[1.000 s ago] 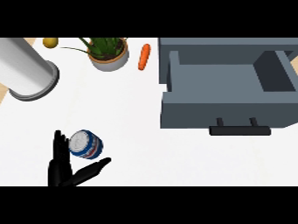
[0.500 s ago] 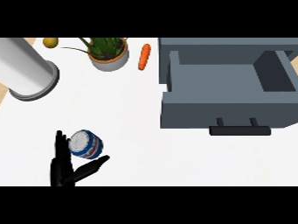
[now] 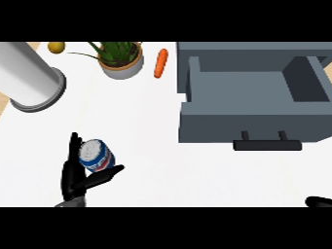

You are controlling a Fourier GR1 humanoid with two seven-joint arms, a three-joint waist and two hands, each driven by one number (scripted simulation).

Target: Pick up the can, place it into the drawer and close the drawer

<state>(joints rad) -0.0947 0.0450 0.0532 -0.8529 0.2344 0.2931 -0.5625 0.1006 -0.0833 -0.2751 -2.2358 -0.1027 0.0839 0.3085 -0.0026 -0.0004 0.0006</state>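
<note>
there, left robot hand open-fingered beside the can, wide bare counter toward the open drawer

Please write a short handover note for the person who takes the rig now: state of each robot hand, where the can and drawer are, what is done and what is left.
Left robot hand: at the lower left of the counter, fingers straight along the can's left side, thumb under it; it cups the can but is not curled round it.
Right robot hand: only a tip shows at the lower right edge; fingers cannot be judged.
Can: on the white counter, left of the drawer.
Drawer: pulled open, nothing visible inside, handle toward the robot.
Done: the hand is at the can.
Left: grasp and lift the can, put it into the drawer, close the drawer.
</note>
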